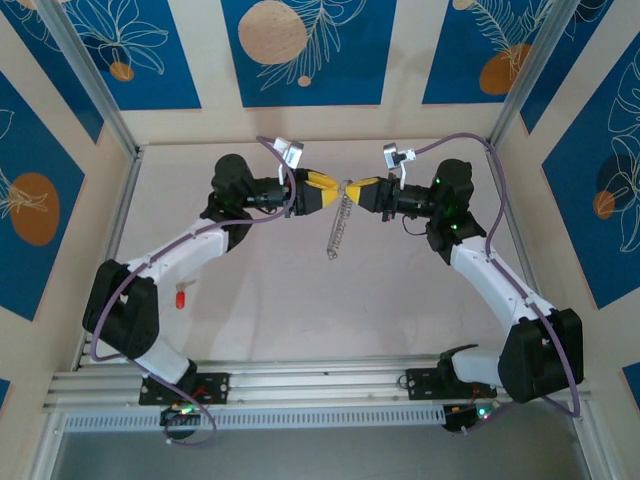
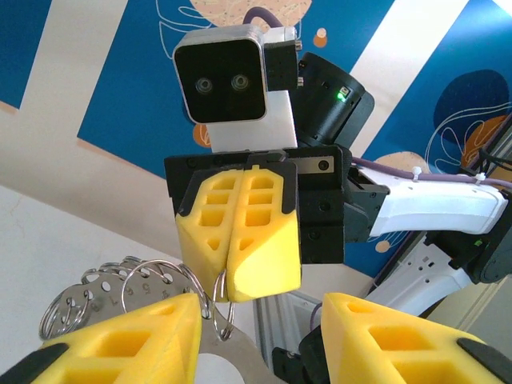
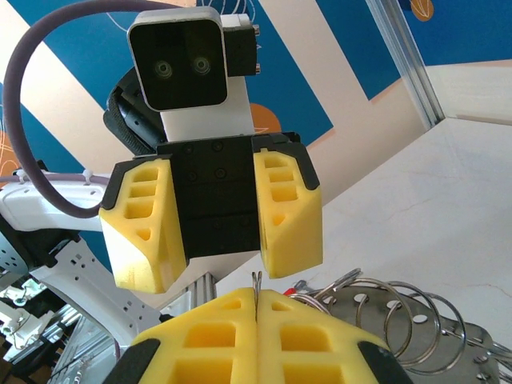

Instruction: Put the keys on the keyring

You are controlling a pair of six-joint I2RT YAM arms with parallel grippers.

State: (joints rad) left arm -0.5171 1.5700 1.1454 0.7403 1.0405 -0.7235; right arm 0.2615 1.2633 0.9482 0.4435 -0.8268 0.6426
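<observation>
**A:** Where is the keyring?

**B:** In the air between the two arms. The keyring [image 1: 338, 228] dangles from the right tool [image 2: 234, 282], whose jaws are pressed tight on one of its thin loops [image 3: 400, 316]. The left tool [image 3: 220, 248] faces it with jaws about half apart, gripping nothing that I can make out.

**A:** How will it handle?

**B:** It looks like stiff, slick metal, and light, I'd judge. It hangs free, so it should swing at a nudge. The loops look springy, so a key would have to be worked in at a split end. The flat plate [image 2: 100, 280] with holes looks the steadier place to hold.

**A:** And the key?

**B:** The key [image 1: 181, 297] lies on the surface [image 1: 300, 310], well apart from the keyring, beside the left arm. It looks tiny and light. Pinch the red head and leave the pale stem free.

**A:** How many of each?

**B:** One key, one keyring, two tools. There are several loops, too overlapped to count.
</observation>
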